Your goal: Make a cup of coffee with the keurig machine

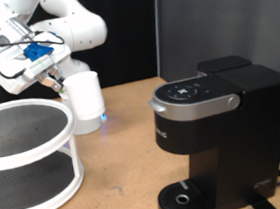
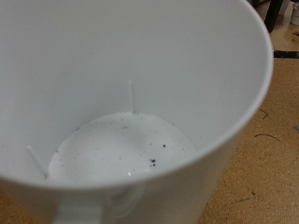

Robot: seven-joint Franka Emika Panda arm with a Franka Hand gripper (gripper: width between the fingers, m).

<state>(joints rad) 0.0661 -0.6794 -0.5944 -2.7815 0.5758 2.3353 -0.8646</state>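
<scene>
You are in the cup-carrying step: your tool [image 1: 55,83] is clamped on the cup's [image 1: 85,100] handle, holding it above the tabletop [image 1: 124,146] well to the exterior view's left of the keurig machine [image 1: 214,137], whose drip base is bare.

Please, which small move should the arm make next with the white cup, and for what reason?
Probably carry the small white ceramic cup toward the exterior view's right, to the round drip base of the boxy black keurig machine. The claw holds the cup by its handle, raised, far from the machine, and the base shows no cup.
</scene>
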